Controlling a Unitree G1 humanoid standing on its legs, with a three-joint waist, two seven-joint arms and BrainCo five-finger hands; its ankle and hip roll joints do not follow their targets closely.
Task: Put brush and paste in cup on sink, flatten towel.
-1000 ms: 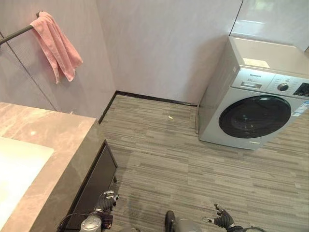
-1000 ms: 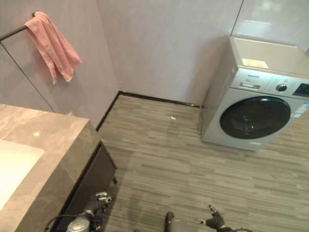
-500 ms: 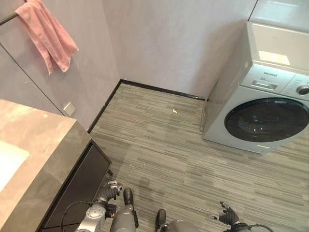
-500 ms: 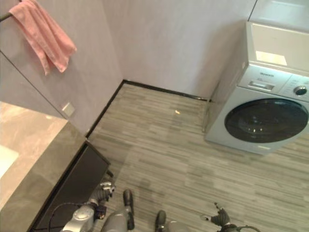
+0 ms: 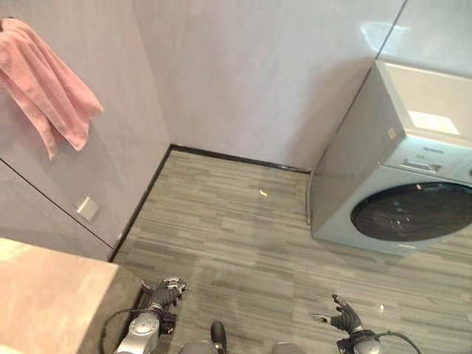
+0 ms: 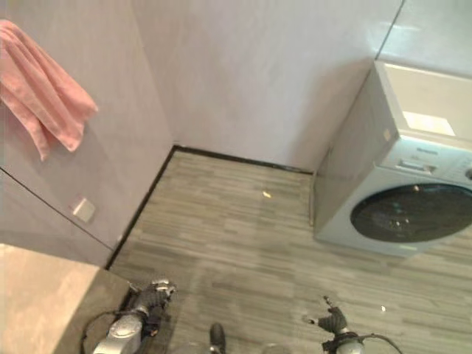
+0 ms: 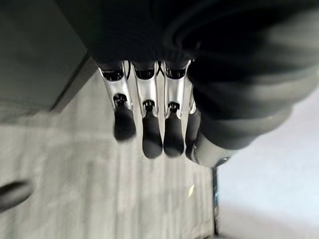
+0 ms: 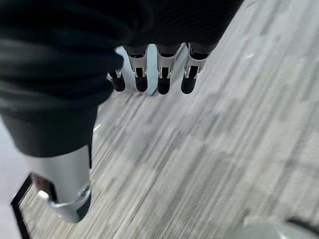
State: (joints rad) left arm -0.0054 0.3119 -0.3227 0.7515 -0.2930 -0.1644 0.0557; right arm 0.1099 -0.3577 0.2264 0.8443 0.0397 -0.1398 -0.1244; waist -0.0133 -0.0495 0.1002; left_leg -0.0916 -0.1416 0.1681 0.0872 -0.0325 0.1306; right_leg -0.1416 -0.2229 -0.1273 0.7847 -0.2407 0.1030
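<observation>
Hanging at the frame's lower edge, left hand (image 5: 164, 296) and right hand (image 5: 344, 319) carry nothing, fingers relaxed. Crumpled pink cloth towel (image 5: 46, 85) drapes upper left; reaching it likely calls for facing that wall squarely first.

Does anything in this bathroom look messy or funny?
Yes. The pink towel hangs bunched and crooked on the wall instead of spread flat. A tiny yellowish scrap also lies on the striped floor near the washing machine. Nothing looks spilled or broken.
</observation>
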